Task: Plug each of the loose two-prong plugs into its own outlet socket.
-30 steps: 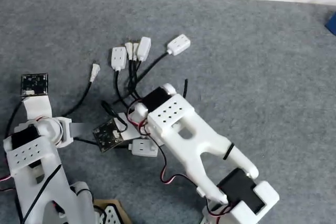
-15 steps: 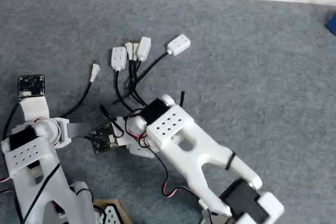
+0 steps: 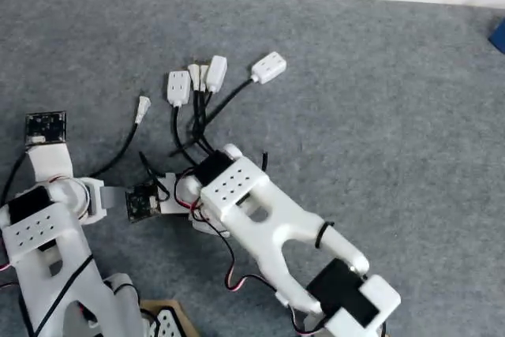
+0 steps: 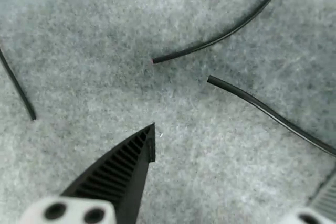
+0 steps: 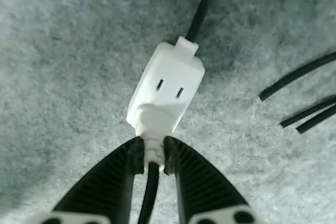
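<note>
My right gripper is shut on a white two-prong plug. The plug is pressed against the end of a white outlet socket, whose two slots face up and which lies on the grey carpet. From above, the right arm covers most of this socket. Three more white sockets fan out at the back, and a small loose plug lies to their left. My left gripper is open over bare carpet near two black cable ends.
Black cables run from the back sockets toward the right arm and cross each other. The left arm stands at the lower left. A brown card lies at the front edge. Open carpet spreads to the right.
The right arm has moved down and slightly toward the front, taking the plug to the socket. That socket is now mostly hidden under the arm. The left arm has barely moved.
</note>
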Tool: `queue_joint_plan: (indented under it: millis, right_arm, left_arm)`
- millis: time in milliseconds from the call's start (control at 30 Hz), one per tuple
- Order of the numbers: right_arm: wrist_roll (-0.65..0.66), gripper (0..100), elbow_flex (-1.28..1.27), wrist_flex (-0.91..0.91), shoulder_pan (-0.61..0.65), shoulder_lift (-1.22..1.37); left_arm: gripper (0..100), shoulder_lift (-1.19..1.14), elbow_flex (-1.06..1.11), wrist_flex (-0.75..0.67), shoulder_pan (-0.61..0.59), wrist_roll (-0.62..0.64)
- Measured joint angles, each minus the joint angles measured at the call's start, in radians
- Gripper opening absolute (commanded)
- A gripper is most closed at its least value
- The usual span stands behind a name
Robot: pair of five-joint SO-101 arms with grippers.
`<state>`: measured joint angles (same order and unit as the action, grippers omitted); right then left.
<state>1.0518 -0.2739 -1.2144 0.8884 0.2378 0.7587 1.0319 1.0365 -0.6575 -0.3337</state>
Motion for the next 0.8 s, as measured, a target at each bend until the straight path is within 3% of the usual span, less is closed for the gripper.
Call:
queue_joint_plan:
  millis: [200, 433, 533, 800]
  right_arm:
    - [-0.078, 4.2, 0.086, -0.103, 0.0, 0.006]
    - [-0.132, 31.7, 0.261, -0.31, 0.008, 0.038]
    - [-0.167, 38.1, 0.423, -0.442, -0.005, 0.037]
    - [-0.512, 38.6, 0.994, -0.529, -0.216, 0.037]
  left_arm:
    - [48, 0.0, -0.041, 0.051, 0.0, 0.0]
    - [48, 0.0, -0.043, 0.087, 0.043, 0.0]
    - [48, 0.0, -0.043, 0.112, 0.089, 0.0]
    - [48, 0.0, -0.043, 0.176, 0.219, -0.008]
